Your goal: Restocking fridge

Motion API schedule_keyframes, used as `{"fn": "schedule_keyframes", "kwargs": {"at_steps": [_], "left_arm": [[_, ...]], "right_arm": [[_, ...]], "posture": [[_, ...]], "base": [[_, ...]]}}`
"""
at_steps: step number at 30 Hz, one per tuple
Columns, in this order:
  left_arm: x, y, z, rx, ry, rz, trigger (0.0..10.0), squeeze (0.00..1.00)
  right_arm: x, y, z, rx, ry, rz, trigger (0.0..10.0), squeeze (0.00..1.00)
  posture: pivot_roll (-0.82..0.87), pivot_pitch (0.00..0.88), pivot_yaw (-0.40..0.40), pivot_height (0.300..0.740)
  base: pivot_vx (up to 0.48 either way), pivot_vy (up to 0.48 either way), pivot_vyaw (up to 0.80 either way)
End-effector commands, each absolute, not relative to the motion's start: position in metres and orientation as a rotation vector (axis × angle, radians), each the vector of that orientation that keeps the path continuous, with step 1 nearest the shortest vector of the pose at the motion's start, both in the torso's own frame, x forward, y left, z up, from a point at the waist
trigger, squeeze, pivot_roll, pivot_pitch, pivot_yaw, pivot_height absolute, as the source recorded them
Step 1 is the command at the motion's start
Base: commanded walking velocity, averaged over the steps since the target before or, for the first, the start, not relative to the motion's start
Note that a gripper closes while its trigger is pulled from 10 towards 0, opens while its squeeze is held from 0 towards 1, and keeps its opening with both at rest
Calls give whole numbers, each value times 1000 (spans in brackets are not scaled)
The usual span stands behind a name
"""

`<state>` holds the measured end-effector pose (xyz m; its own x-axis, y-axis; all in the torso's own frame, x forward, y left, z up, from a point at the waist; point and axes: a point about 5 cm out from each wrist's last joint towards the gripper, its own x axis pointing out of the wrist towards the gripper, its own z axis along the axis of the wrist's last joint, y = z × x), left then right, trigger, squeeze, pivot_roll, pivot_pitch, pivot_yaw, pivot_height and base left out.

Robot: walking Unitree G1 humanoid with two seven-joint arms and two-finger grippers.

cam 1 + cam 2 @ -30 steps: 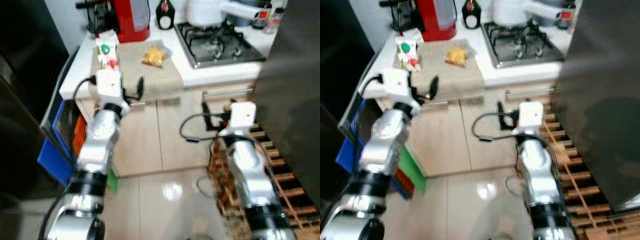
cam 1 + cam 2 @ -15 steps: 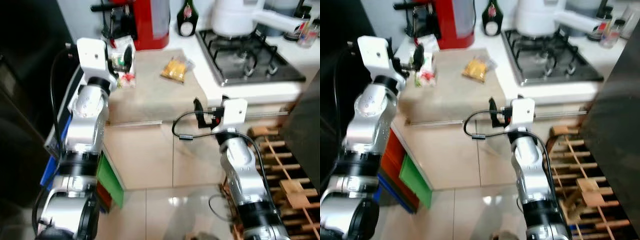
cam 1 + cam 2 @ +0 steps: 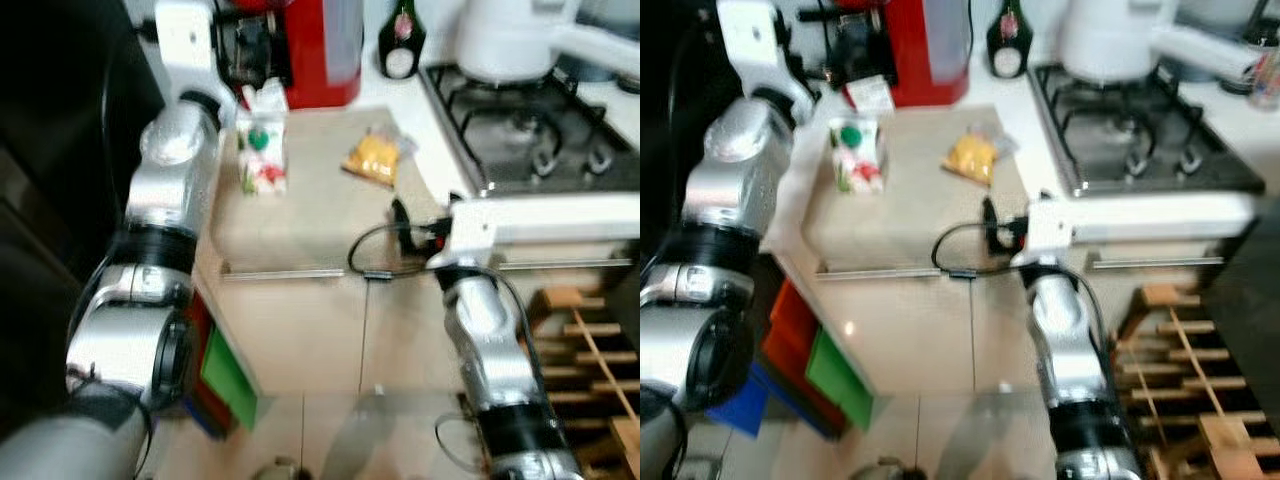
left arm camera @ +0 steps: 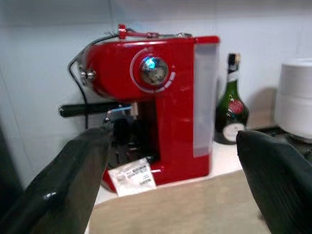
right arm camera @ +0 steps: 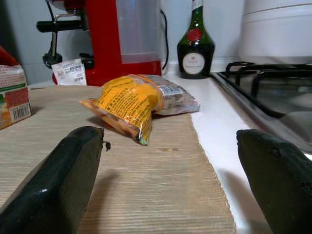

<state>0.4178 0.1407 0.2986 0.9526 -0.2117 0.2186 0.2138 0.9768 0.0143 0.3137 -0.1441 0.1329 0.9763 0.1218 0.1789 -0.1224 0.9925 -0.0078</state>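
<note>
A green-and-white juice carton [image 3: 262, 150] stands on a beige mat [image 3: 320, 215] on the counter. A yellow snack bag [image 5: 129, 105] lies on the mat to its right. My left gripper [image 4: 173, 136] is raised above the counter's back left, open and empty, facing a red coffee machine [image 4: 161, 97]. My right gripper [image 5: 169, 137] is open at the counter's front edge [image 3: 405, 215], level with the mat and pointing at the yellow bag, a short way from it.
A green bottle [image 3: 402, 45], a white kettle [image 3: 500, 40] and a gas hob [image 3: 525, 120] sit at the back right. A white sachet [image 4: 131, 175] lies by the coffee machine. A dark fridge side [image 3: 50, 200] is on the left. A wooden rack [image 3: 590, 340] is low right, and coloured boards [image 3: 230, 375] low left.
The camera has come closer to the counter. My left arm has risen from the counter front to beside the coffee machine. My right gripper has come up to the counter edge.
</note>
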Motion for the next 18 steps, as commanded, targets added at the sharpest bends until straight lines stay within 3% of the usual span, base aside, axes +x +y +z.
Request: {"fn": "schedule_keyframes", "kwargs": {"at_steps": [1, 5, 18], "left_arm": [[421, 143, 296, -8, -158, -238, 10000, 0], [424, 130, 291, -80, -85, -314, 10000, 0], [424, 119, 235, 9, 113, -281, 10000, 0]], "right_arm": [[311, -139, 137, 7, -203, 129, 10000, 0], [307, -140, 134, 9, -196, 116, 10000, 0], [301, -144, 131, -6, -175, 97, 10000, 0]], "posture": [[-114, 0, 122, 740], [-129, 0, 132, 740], [-148, 0, 133, 740]], "base": [[0, 0, 0], [0, 0, 0], [0, 0, 0]]}}
